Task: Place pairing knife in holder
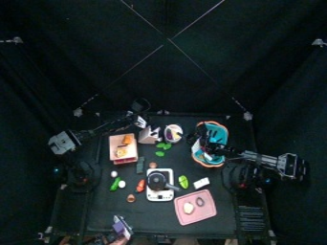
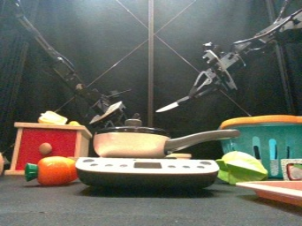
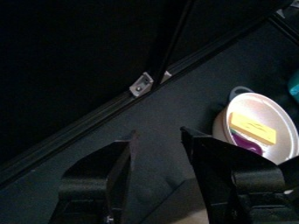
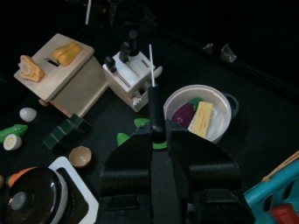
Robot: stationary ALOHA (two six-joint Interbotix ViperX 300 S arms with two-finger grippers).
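**Knife in the air, slot not yet lined up**

The right gripper (image 4: pixel 156 162) is pinching the dark handle of the small paring knife (image 4: pixel 153 105), jaws pressed onto it, so the slim silver blade is sticking out ahead of the jaws. From the front the same knife (image 2: pixel 172 104) is hanging high above the table, blade angled down and toward the left, clear of everything below. Beyond the blade tip, the small white slotted knife holder (image 4: pixel 131 70) is standing on the table just beside the light wooden box (image 4: pixel 65 74), with three dark handles already rising out of it.

The worry from here is alignment. The blade is coming in tilted, and the slots look narrow; if the tip meets the top of the holder off-centre, it is likely to skid or tip the light block over against the box. The handles already in the holder are crowding the approach too. The grip is on the handle only, so a bump at the tip could be twisting the knife in the jaws.

The white round bowl (image 4: pixel 201 112) with yellow and purple pieces is sitting near the path and could get clipped by the wrist.

The left gripper (image 3: pixel 160 153) is hovering with jaws spread and empty, over the table's edge near that same bowl (image 3: pixel 263 127).
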